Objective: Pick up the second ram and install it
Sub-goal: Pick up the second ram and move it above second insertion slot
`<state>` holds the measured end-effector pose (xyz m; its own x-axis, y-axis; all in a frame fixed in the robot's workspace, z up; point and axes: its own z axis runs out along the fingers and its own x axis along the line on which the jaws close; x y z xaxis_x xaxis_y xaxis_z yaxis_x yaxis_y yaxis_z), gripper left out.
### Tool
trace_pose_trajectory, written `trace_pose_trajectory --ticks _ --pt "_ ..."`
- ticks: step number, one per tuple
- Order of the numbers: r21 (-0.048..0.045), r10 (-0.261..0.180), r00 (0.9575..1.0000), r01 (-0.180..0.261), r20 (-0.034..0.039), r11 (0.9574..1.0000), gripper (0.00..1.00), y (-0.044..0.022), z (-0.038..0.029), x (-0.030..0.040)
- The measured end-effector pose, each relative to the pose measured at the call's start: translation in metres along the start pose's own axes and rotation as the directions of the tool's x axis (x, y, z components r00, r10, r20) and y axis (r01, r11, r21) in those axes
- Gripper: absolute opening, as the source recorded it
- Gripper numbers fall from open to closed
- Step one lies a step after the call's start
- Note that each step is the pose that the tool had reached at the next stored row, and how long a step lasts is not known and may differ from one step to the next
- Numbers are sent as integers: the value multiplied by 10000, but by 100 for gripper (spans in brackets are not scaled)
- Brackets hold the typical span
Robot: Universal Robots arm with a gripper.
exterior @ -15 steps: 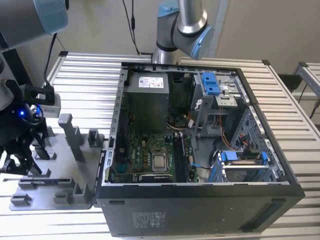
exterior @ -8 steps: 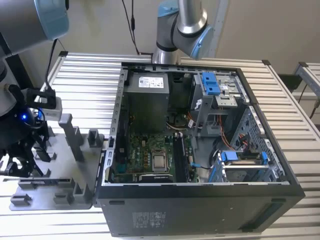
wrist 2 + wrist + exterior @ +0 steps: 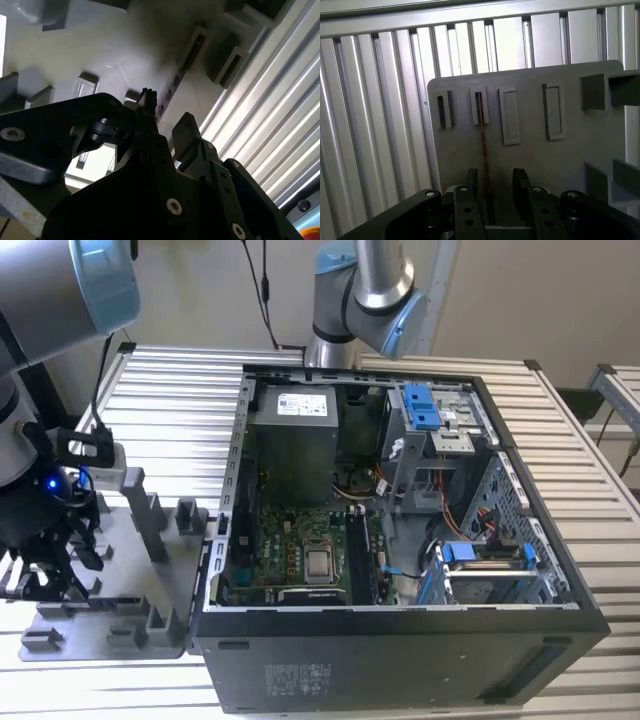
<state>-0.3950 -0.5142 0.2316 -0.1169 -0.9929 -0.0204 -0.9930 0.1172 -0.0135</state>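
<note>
Two jaws released, straddling one ram (image 3: 482, 145) on edge in grey fixture (image 3: 535, 160)

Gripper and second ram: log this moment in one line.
gripper: open, fingers either side of second ram | second ram: on edge in grey fixture slot, not yet lifted
</note>
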Motion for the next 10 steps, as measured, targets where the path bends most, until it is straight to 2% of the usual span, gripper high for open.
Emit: trace_pose_trajectory --ticks 5,10 --pt "-7 -350 9994 350 4 9994 42 7 44 9" --pt "-7 -364 9993 364 6 9993 42 8 88 11"
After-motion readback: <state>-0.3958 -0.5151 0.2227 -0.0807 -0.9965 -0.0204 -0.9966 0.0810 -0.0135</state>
